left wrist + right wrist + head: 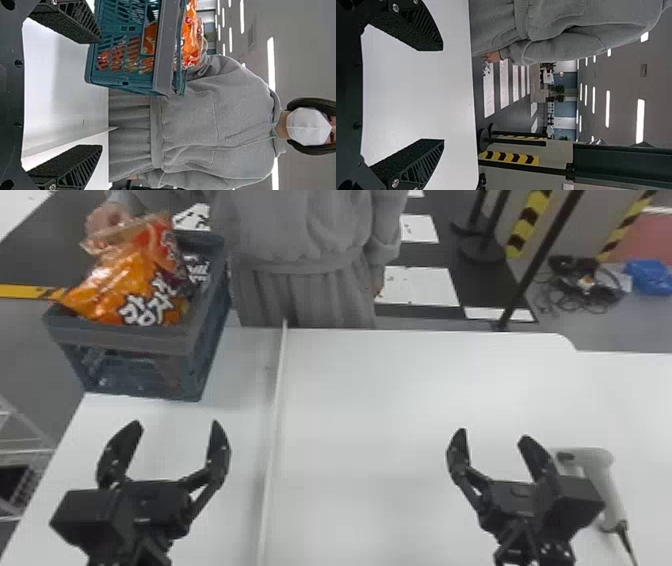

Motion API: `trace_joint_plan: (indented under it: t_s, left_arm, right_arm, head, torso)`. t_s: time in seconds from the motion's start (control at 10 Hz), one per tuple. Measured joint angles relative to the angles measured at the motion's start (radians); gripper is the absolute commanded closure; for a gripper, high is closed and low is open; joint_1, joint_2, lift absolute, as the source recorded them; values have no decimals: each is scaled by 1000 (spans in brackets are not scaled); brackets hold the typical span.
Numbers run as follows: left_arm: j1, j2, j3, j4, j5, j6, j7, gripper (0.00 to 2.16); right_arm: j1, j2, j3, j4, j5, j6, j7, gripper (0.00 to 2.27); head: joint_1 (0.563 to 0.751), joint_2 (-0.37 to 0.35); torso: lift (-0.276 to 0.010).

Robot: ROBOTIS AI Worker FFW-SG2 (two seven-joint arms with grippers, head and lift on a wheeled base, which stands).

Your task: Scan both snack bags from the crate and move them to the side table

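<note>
- At the bench's [365,405] far left corner, the crate [135,340] is set ahead of the left end effector [176,424] and slightly to its left.
- The orange snack bag [115,285] is propped in the crate's open top, above the near rim; its long axis is apparently slanted away toward a person's hand [107,220] at the far end.
- The left end effector is held wide and empty, well short of the bag, and is clearly the nearer one.
- The right end effector [492,435] is also spread and empty, placed well apart from the crate, beside the scanner [602,480].
- For the pick, a forward, raised, slightly leftward approach over the rim is probably needed, once the hand is withdrawn.
</note>
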State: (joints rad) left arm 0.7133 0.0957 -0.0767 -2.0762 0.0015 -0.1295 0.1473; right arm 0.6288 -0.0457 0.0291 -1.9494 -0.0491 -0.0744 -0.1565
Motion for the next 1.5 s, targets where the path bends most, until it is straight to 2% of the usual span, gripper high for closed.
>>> trace_joint_plan:
  t_s: [0.8, 1.0, 1.3, 1.5]
  left_arm:
    - [9, -3, 1, -9, -2, -3, -3, 46]
    - [9, -2, 30, -28, 10, 11, -21, 46]
    - [-8, -5, 96, -101, 47, 172, -52, 46]
    - [-35, -7, 120, -141, 59, 313, -57, 49]
  right_arm:
    - [0, 0, 0, 3, 0, 0, 0, 107]
    - [0, 0, -1, 4, 0, 0, 2, 107]
    - [0, 0, 0, 4, 1, 0, 2, 107]
    - [-1, 0, 0, 4, 1, 0, 2, 107]
  head:
    - [695, -44]
    - [695, -34]
    - [695, 11]
    - [695, 27]
  torso:
    - [-75]
    - [-75]
    - [-75]
    - [-75]
